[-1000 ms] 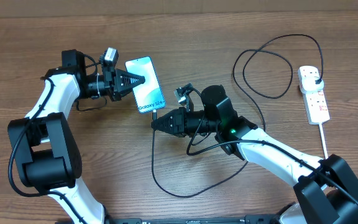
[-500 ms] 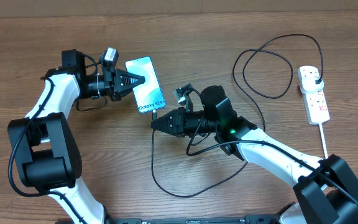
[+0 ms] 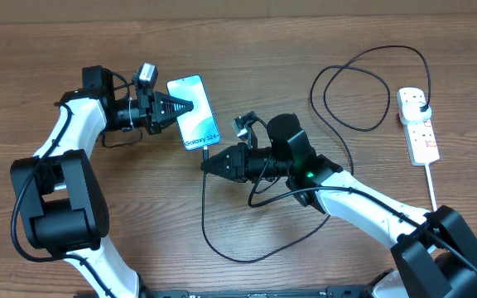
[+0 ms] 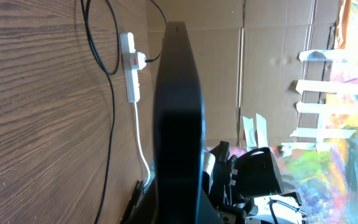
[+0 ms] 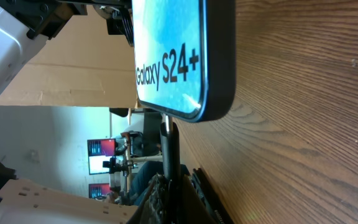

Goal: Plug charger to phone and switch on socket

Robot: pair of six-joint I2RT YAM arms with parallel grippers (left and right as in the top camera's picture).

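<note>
Your left hand grips the phone by its edge, left of centre above the tabletop, while your right hand, closed, holds the charger tip at the phone's near end, the socket lying by the right edge.

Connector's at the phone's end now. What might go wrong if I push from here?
The right gripper holds the charger connector at the bottom edge of the phone; off-centre, a push may jam or bend it. The left gripper grips only the phone's side, so it may slip.
</note>
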